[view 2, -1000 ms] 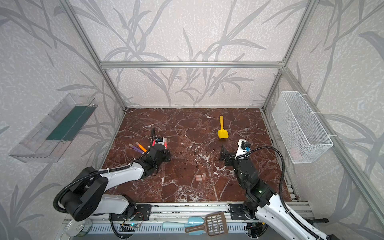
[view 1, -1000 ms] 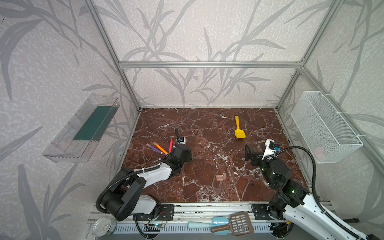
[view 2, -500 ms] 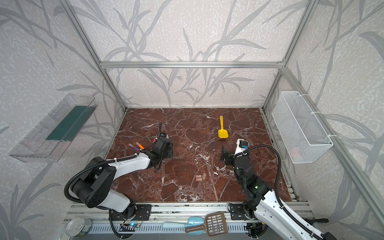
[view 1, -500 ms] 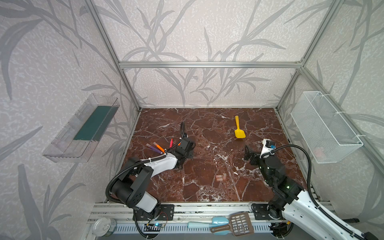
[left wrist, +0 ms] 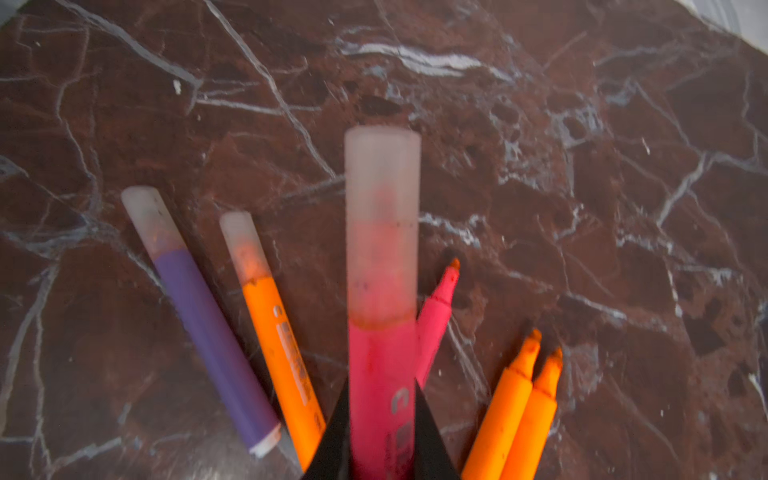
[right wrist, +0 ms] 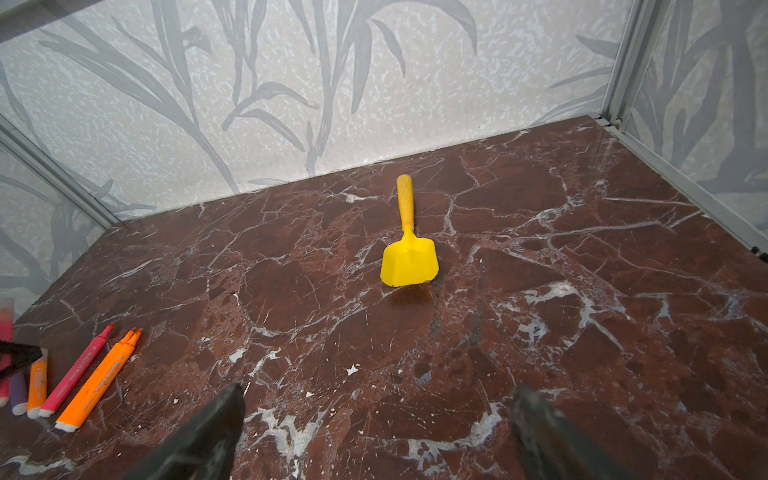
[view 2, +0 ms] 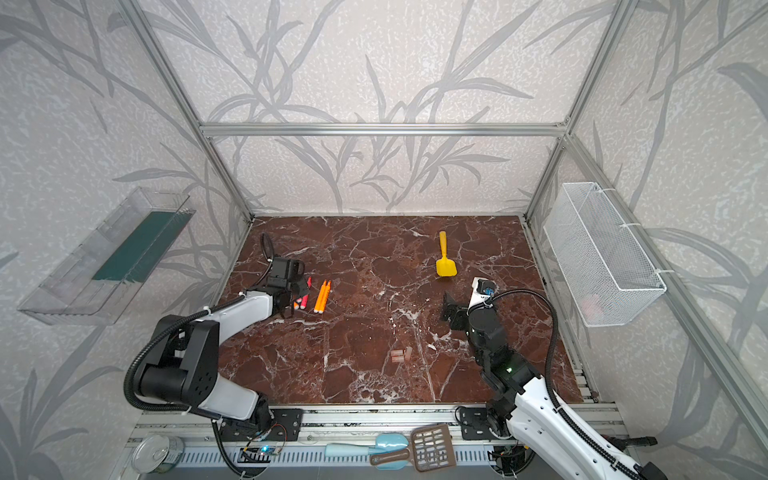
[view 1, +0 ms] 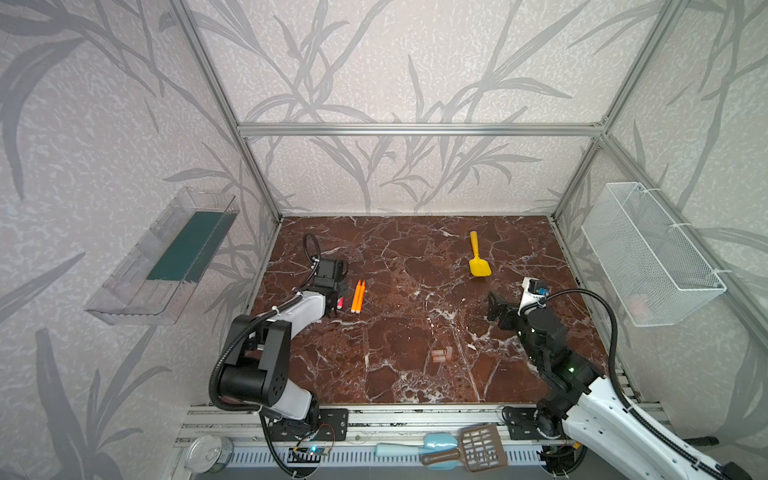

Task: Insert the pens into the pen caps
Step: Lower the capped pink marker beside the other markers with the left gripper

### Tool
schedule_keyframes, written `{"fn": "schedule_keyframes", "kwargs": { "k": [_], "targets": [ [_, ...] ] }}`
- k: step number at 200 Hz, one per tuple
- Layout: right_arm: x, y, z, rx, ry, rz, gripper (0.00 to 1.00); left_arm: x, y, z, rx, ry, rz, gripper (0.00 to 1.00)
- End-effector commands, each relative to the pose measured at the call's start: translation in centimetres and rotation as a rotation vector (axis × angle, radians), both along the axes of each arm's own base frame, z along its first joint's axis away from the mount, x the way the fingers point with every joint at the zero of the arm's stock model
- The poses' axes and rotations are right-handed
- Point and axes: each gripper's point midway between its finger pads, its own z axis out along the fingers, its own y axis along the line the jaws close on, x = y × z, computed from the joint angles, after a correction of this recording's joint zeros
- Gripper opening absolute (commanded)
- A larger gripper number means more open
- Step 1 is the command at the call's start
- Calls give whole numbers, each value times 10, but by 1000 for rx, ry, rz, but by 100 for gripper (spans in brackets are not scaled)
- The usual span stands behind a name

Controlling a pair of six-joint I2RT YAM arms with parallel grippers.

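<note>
Where my left gripper (left wrist: 382, 415) is closed, it clamps one red-pink pen (left wrist: 382, 365) by the barrel, with a translucent cap (left wrist: 382, 187) already seated over its tip; whether the pen's end touches the surface I cannot tell. Lying around it on the marble tabletop (left wrist: 582, 166), at the left of the table in both top views: one purple pen (left wrist: 212, 332), capped; one orange pen (left wrist: 278, 345), capped; one second red-pink pen (left wrist: 438, 303), tip bare; two orange pens (left wrist: 523, 399), tips bare, touching side by side. Loose pen caps (view 1: 440, 354): a small pale cluster toward the front middle of the table, well apart from the pens; the count I cannot tell. My right gripper (right wrist: 378, 403): fingers spread wide and empty, above the marble at the right. Ahead of it, toward the back wall: one yellow toy shovel (right wrist: 409, 257), lying flat, blade toward me.
</note>
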Motion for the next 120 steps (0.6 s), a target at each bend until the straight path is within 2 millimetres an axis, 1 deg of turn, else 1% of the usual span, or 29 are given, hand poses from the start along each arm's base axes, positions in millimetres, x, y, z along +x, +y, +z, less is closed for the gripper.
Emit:
{"fn": "schedule_keyframes", "kwargs": {
  "k": [1, 13, 23, 44, 55, 79, 97, 120],
  "targets": [
    [0, 0, 1, 24, -9, 3, 97, 21, 14, 2, -42, 17, 71, 0],
    [0, -2, 2, 22, -6, 0, 97, 27, 21, -8, -72, 68, 107, 0],
    [0, -2, 2, 19, -7, -2, 97, 30, 23, -15, -114, 115, 119, 0],
    [1, -5, -1, 21, -9, -14, 97, 35, 24, -28, -138, 130, 154, 0],
    [1, -6, -1, 27, -8, -12, 97, 33, 25, -36, -145, 148, 176, 0],
    [3, -6, 1, 29, -7, -10, 97, 21, 31, -54, -164, 207, 250, 0],
    [4, -5, -3, 32, -4, -8, 97, 17, 35, -60, -188, 188, 297, 1],
    [6, -5, -7, 35, 6, -6, 97, 14, 36, -59, -196, 166, 308, 10]
  ]
}}
